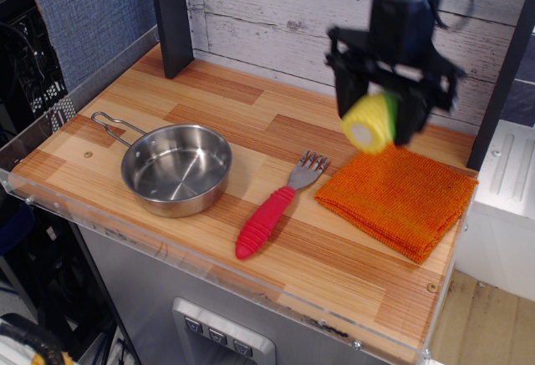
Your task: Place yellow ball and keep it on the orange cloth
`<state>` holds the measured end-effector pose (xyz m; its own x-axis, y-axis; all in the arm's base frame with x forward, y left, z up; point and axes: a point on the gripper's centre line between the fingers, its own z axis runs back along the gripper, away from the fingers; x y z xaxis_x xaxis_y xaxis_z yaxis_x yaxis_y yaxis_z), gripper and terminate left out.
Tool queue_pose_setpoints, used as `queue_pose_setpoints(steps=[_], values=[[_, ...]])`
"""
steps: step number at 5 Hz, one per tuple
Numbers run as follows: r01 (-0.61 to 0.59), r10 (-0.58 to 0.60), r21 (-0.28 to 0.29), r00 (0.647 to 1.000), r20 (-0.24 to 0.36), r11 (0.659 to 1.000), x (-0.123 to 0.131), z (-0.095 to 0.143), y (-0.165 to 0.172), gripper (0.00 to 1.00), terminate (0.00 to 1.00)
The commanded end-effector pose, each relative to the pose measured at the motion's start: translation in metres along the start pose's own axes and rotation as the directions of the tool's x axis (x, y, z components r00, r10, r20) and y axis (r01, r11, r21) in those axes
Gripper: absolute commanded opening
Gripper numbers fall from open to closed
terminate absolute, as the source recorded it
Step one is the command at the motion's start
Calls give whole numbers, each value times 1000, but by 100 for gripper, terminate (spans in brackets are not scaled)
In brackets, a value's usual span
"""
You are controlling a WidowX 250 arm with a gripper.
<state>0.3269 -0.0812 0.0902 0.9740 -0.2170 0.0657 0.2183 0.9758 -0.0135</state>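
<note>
My gripper point(378, 121) is shut on the yellow ball point(370, 122), a stubby toy corn cob with yellow kernels and a pale flat face turned toward the camera. It hangs in the air above the far left part of the orange cloth point(401, 196), which lies flat on the right side of the wooden table. The ball does not touch the cloth. The black fingers point(344, 89) flank the ball on both sides.
A steel pan point(176, 168) with a wire handle sits at the left front. A red-handled fork point(272, 211) lies between the pan and the cloth. A dark post point(171, 14) stands at the back left, a plank wall runs behind, and a clear rim edges the table front.
</note>
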Motion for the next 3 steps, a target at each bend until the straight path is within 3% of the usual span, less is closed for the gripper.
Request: queue_pose_setpoints(steps=[1,3], values=[[35,-39,40,992,118,999,-3,-24,-2,0,0],[24,-27,22,993,113,999,3,-44,8,0,0]])
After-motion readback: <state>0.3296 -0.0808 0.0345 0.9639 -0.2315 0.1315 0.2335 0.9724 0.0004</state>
